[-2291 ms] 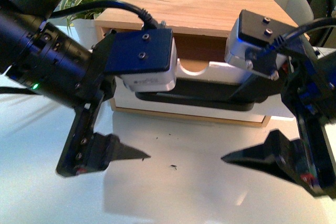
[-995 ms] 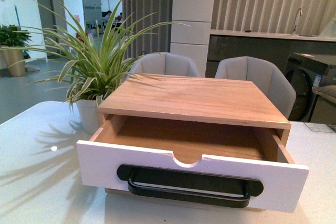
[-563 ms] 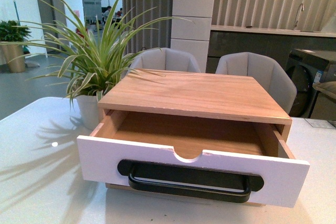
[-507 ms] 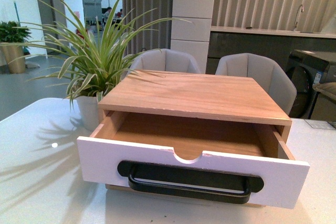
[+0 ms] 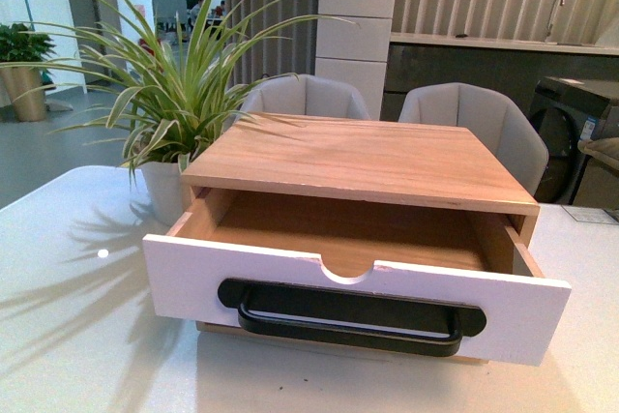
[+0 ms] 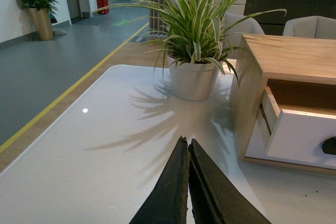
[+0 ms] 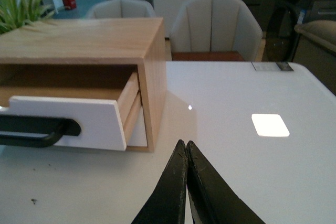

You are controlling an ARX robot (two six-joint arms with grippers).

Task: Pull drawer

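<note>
Front view: drawer [image 5: 319, 273] stands pulled out, light-wood inside bare

From the front we face the drawer [image 5: 353, 287] squarely and close, looking slightly down. Our left wrist view sits low off its plant [image 6: 197, 30] side, our right wrist view low off the opposite side; all three share the drawer.

The right gripper [image 7: 186, 148], fingertips pressed together, is above the white table [image 7: 252, 166] near the pulled-out drawer [image 7: 68, 121].
</note>
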